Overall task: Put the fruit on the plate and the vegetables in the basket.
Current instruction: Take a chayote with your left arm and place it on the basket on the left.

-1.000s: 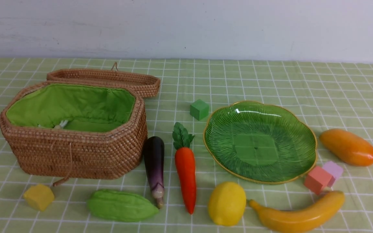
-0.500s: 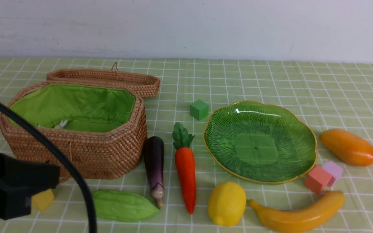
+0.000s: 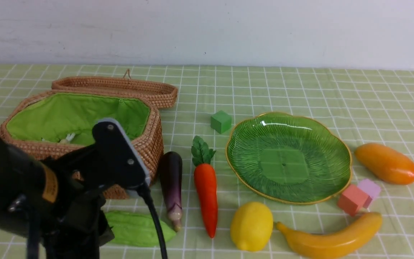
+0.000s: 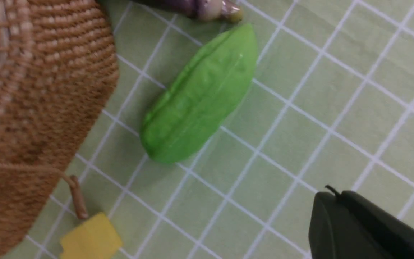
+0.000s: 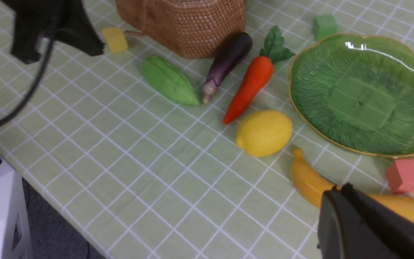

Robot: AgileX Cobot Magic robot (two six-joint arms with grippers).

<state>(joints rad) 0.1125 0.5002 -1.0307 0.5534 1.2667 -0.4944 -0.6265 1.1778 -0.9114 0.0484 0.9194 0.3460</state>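
Carrot (image 3: 206, 198) between basket (image 3: 149, 151) and plate (image 3: 286, 158); lemon (image 3: 252, 226) left of banana (image 3: 332, 239).

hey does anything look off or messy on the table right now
Nothing looks spilled or damaged. Slightly odd: the red cube and purple cube crowd between the banana and plate, though they're neither fruit nor vegetables.

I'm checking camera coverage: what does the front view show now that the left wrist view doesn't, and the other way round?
Only the front view: orange mango, green leaf-ribbed dish, banana, lemon, carrot, wicker lid, green cube, red cube and lilac cube.

Only the left wrist view: yellow cube.

Both: wicker basket, eggplant and bumpy green gourd, the first two only partly in the wrist view.
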